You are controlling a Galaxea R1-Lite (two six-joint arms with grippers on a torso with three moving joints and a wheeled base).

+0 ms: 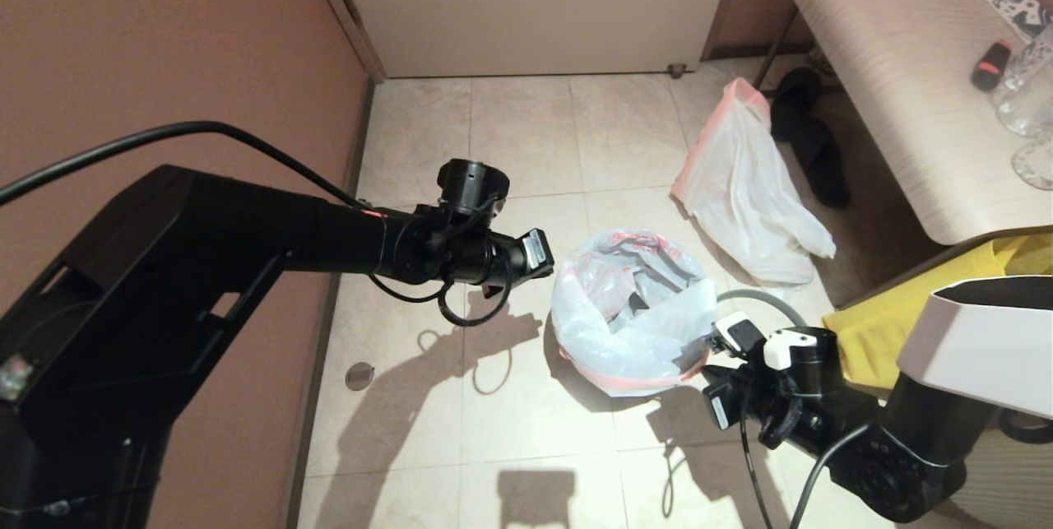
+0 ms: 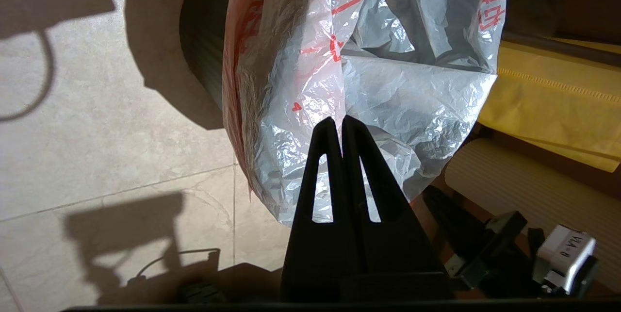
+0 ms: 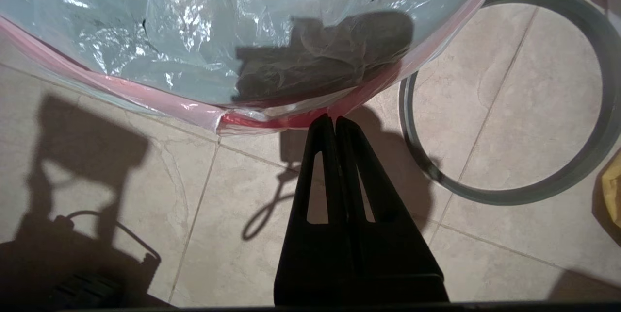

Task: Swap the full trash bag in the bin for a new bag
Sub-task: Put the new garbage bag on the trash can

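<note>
My left gripper (image 1: 539, 253) hangs just left of the bin (image 1: 629, 323), which is lined with the new bag (image 1: 658, 319). My right gripper (image 1: 724, 364) sits at the bin's near right edge. The grey hoop (image 1: 761, 296) lies on the floor beside it, and the full trash bag (image 1: 744, 183) lies farther back.

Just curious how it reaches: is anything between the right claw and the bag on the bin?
Nothing visible does. The right gripper, shut, points at the new bag's pink edge over the bin, its fingertips right at it. The grey hoop lies on the floor, off to one side.
</note>
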